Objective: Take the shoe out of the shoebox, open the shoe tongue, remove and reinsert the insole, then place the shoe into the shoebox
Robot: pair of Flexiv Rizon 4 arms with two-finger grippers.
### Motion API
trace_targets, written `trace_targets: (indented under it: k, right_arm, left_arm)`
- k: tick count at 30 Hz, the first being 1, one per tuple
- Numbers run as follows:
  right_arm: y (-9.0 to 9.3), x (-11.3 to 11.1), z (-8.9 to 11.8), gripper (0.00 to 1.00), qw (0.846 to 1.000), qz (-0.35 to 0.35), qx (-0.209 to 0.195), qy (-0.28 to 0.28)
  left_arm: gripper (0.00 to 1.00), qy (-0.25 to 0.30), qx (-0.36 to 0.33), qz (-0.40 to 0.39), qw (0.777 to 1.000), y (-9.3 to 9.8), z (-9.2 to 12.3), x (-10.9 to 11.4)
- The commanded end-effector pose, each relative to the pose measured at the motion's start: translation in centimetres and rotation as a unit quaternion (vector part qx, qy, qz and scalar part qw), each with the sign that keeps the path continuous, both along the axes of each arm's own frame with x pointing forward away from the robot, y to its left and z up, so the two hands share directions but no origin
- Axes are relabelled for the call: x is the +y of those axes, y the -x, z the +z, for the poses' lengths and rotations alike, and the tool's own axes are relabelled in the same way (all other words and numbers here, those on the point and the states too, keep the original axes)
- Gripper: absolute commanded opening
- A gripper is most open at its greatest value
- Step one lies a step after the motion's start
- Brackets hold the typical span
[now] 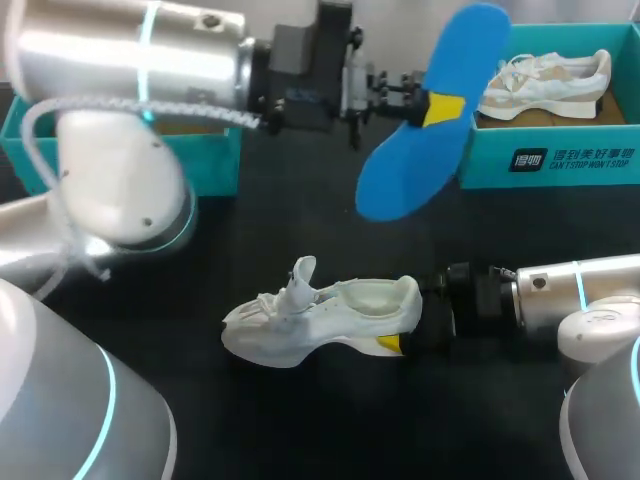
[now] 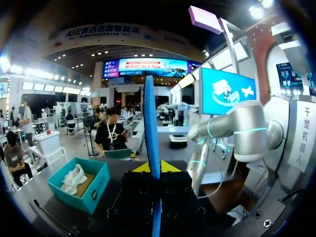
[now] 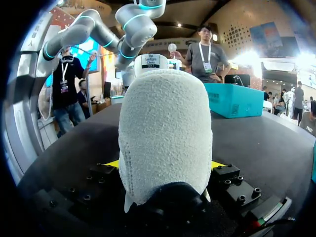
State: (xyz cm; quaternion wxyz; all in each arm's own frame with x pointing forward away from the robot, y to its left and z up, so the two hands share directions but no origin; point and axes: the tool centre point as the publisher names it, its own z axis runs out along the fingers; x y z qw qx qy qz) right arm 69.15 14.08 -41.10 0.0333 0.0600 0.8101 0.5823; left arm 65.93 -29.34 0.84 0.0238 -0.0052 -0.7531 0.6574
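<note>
Black table [image 1: 330,430]. White shoe [image 1: 320,320] stands on its sole mid-table, with the right gripper [image 3: 165,164] clamped on both sides of its heel. Further back, the left gripper [image 1: 440,108] pinches the blue insole [image 1: 400,190] tight, held in the air. Far right: teal shoebox [image 1: 560,160], second shoe [image 1: 545,85] inside.

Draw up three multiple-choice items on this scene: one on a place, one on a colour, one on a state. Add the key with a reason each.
1. Where is the shoe in the right end effector?
A. Lifted in the air
B. Resting on the table
C. Hanging over the table's edge

2. What colour is the insole?
A. Blue
B. White
C. Yellow

3. What is the left end effector doing?
A. Open, empty
B. Shut on the shoe
C. Shut on the insole

Key: 1 B, its sole lies on the table; 2 A, it is plain blue; 3 C, the insole stands clamped between both fingers.
</note>
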Motion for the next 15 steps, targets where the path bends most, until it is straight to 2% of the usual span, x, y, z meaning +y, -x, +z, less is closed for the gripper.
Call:
trace_targets:
  k: [1,3,15]
  right_arm:
    - [0.13,0.04,0.08,0.0,1.0,0.0,0.001,0.002]
    - [0.13,0.04,0.08,0.0,1.0,0.0,0.001,0.002]
    - [0.13,0.04,0.08,0.0,1.0,0.0,0.001,0.002]
  left_arm:
    - [0.0,0.024,0.004,0.005,1.0,1.62,0.9,4.24]
    - [0.0,0.042,-0.007,-0.003,0.999,1.87,1.73,5.12]
    - [0.0,0.042,-0.007,-0.003,0.999,1.87,1.73,5.12]
